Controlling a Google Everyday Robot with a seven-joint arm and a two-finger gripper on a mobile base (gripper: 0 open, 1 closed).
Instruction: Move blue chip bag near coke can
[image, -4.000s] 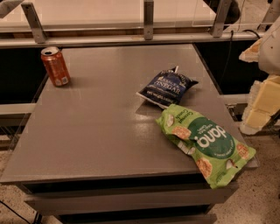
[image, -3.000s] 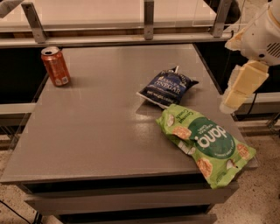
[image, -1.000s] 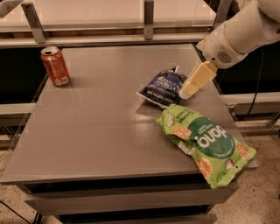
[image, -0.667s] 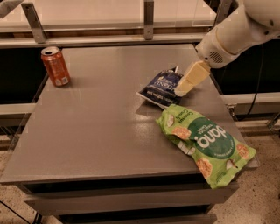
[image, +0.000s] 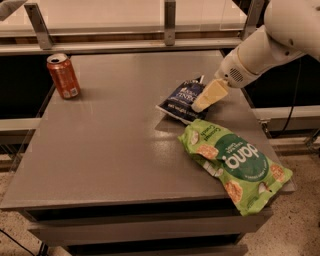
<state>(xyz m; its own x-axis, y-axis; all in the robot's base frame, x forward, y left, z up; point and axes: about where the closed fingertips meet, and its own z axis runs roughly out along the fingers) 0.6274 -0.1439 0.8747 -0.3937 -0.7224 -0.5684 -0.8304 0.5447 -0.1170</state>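
The blue chip bag (image: 180, 99) lies flat on the grey table (image: 110, 140), right of centre. The coke can (image: 63, 76) stands upright at the table's far left corner, well apart from the bag. My gripper (image: 207, 96) comes in from the upper right on a white arm and hangs right over the bag's right edge, covering part of it. Its cream-coloured fingers point down and left toward the bag.
A larger green snack bag (image: 232, 162) lies at the front right, partly over the table's edge. A metal rail with posts (image: 170, 22) runs along the back. The table's right edge is just beyond the arm.
The arm has swung in from the right side of the table and come down to the left, until the gripper is over the blue chip bag. The bag and can have not moved.
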